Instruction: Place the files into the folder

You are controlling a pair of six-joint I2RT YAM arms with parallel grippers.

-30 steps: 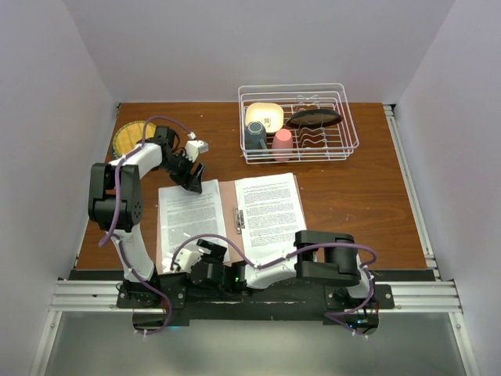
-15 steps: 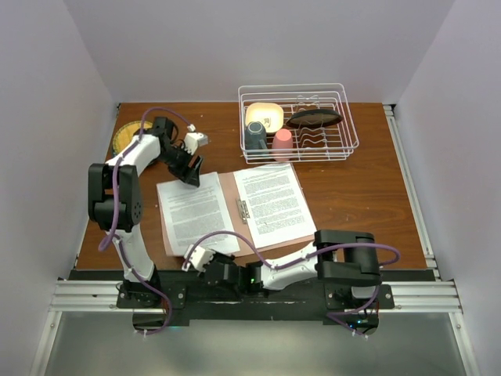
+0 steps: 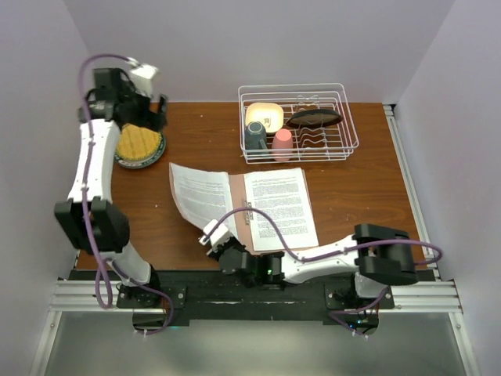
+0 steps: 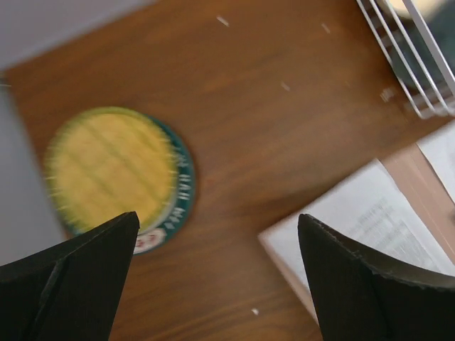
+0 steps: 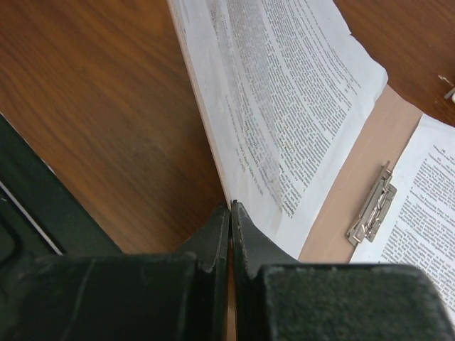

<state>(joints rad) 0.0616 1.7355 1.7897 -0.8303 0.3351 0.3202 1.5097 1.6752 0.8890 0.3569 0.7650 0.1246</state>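
standing inside a booth of pale, plain walls point(image 3: 258, 47), the brown wood-grain surface point(image 3: 352, 211) has a metal rail point(image 3: 427, 296) along its near edge. a white wire dish rack point(image 3: 291, 87) sits at the far right, holding cups and bowls. the salmon-pink folder point(image 3: 237, 200) lies open at the middle front with a printed sheet on each leaf. the left sheet point(image 3: 200, 196) tilts up with its leaf and the right sheet point(image 3: 282, 207) lies flat. a round yellow dish point(image 3: 138, 143) with a green rim sits far left. a small silver clip point(image 5: 373, 206) runs along the folder's spine. the right gripper point(image 5: 230, 213) is pinched closed on the near corner of the folder's left leaf. the left gripper point(image 4: 217, 227) hangs wide open above the dish, holding nothing. the white lettering on the green rim is too blurred to read, and the sheets' dense black text is too fine to make out.
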